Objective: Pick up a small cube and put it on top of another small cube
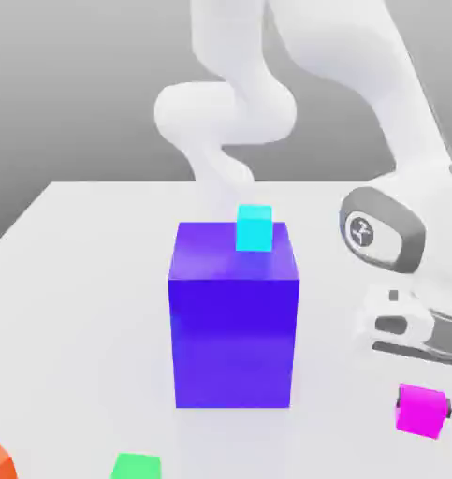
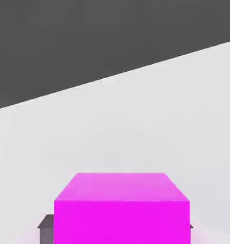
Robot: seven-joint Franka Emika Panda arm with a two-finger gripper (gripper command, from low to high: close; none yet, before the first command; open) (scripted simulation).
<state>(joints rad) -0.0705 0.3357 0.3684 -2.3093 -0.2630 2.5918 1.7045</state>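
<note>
Gripper (image 1: 422, 412) low at the exterior view's right, jaws clamped on the pink cube (image 1: 420, 410) just above the tabletop (image 1: 80, 281), so pickup's approx. done, w/ carry and stacking onto another small cube, maybe the cyan cube (image 1: 254, 228), left.

1. Large block (image 1: 234, 318) stands mid-tabletop (image 1: 70, 271).
2. A little cube (image 1: 254, 228) rests on its top, toward 1 o'clock.
3. The small cube (image 1: 421, 410) sits at 4 o'clock of the block, between the jaws.
4. Another small cube (image 1: 136, 466) lies at 7 o'clock.
</note>
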